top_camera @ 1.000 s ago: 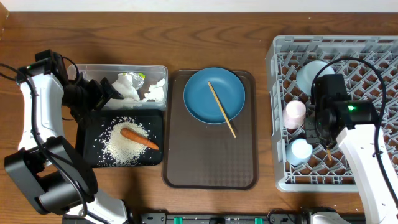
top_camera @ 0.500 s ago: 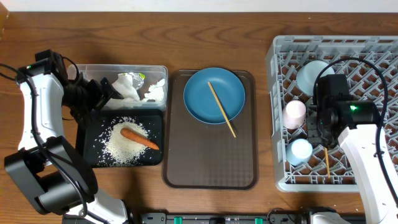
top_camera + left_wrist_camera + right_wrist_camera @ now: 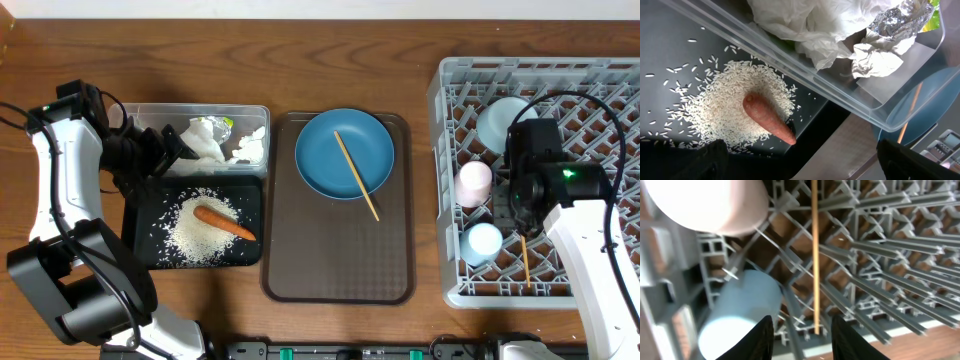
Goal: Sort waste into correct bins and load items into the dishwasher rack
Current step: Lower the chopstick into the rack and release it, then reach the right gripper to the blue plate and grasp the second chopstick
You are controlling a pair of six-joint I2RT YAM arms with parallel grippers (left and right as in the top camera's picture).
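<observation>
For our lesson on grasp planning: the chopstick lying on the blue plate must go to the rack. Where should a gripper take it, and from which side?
Come from straight above, jaws across the thin shaft. The chopstick lies slanted on the blue plate, its near end jutting past the rim over the brown tray; that end probably leaves room beneath for the jaws.

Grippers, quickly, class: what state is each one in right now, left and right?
Left gripper: open, holding nothing.
Right gripper: open, holding nothing; a chopstick lies loose in the dishwasher rack below it.
</observation>
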